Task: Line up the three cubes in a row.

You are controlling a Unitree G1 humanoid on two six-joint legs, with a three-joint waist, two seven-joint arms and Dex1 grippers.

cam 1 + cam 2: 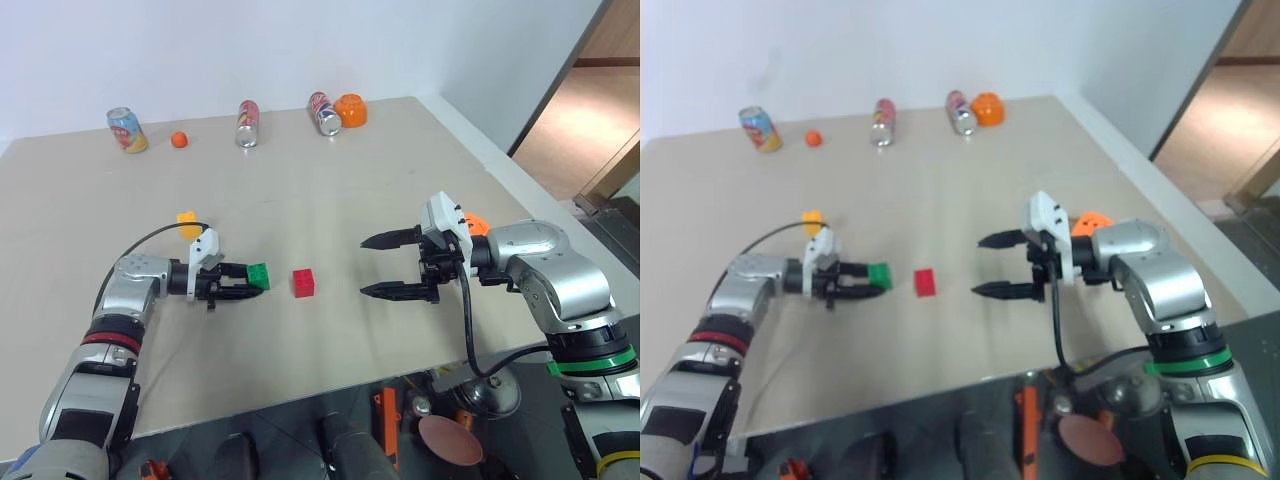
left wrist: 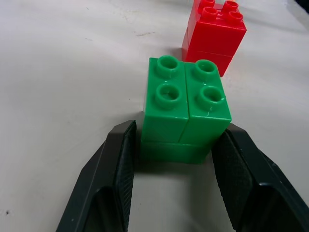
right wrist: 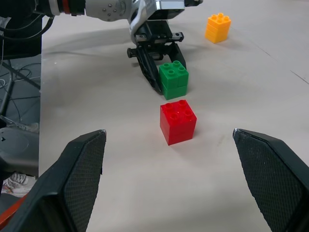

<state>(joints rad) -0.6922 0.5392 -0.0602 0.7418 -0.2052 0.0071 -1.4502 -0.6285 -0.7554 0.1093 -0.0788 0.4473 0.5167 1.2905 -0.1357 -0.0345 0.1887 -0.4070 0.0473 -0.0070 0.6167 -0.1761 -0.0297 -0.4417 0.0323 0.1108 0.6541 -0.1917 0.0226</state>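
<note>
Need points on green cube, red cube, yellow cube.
green cube (image 2: 186, 99), left wrist view, studded top face.
red cube (image 3: 177, 116), right wrist view, studded top face.
yellow cube (image 3: 217, 27), right wrist view, side face just under the studs.

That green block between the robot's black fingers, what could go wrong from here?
The left gripper has its fingers only at the near bottom edge of the green cube, so the cube might twist or slip out. The red cube sits just beyond it, so a forward push could knock it. The yellow cube lies well off to the side, leaving the row unfinished.
</note>
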